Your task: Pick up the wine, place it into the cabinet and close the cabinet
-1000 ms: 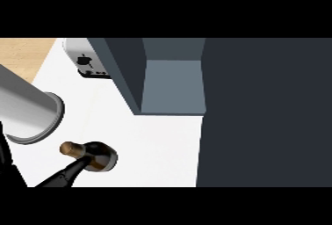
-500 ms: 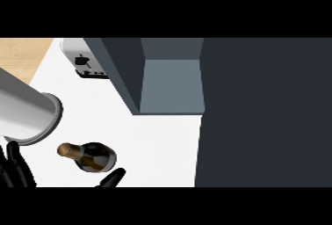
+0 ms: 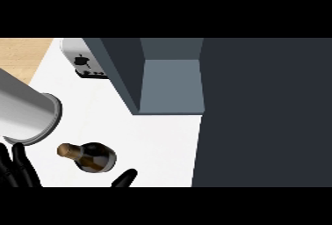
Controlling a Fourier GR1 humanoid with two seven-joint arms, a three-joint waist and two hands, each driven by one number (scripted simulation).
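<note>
White surface [image 3: 156, 136], wood floor [image 3: 23, 55] at upper left. Open cabinet [image 3: 170, 85] above wine [image 3: 91, 157]. Left hand [image 3: 16, 169] fingers spread wide, holding nothing.

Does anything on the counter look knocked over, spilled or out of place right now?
Nothing stands out. The dark wine bottle with the brown cork stands upright on the white counter, between black fingers and a thumb. The grey cabinet is open, no spill.
</note>
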